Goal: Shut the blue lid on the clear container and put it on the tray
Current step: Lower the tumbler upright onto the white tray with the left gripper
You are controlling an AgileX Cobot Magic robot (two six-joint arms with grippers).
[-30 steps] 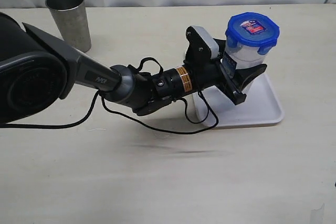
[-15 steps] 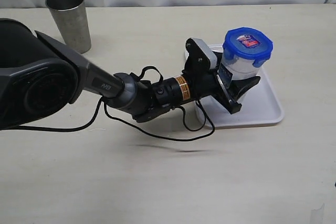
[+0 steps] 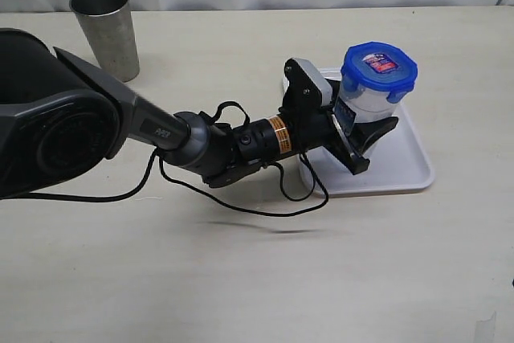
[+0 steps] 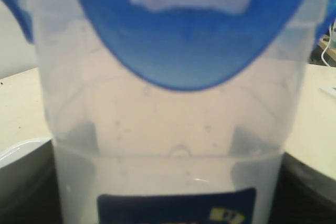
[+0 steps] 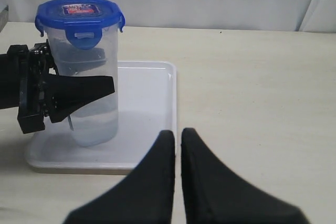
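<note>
The clear container (image 3: 363,108) stands upright on the white tray (image 3: 411,165), near its middle, with the blue lid (image 3: 379,63) snapped on top. My left gripper (image 3: 371,122) reaches in from the left and is shut on the container's middle, one black finger (image 5: 79,94) in front of it and one behind. The left wrist view is filled by the container wall (image 4: 168,145) and a lid flap (image 4: 189,35). My right gripper (image 5: 177,134) is shut and empty, hanging over the table well to the right of the tray.
A grey steel cup (image 3: 106,28) stands at the back left of the table. The left arm's black cable (image 3: 241,202) loops over the table below the wrist. The tray's right end (image 5: 147,98) is bare.
The left gripper has lowered the lidded container a little, down onto the tray, then stayed still. The right gripper has not moved.
</note>
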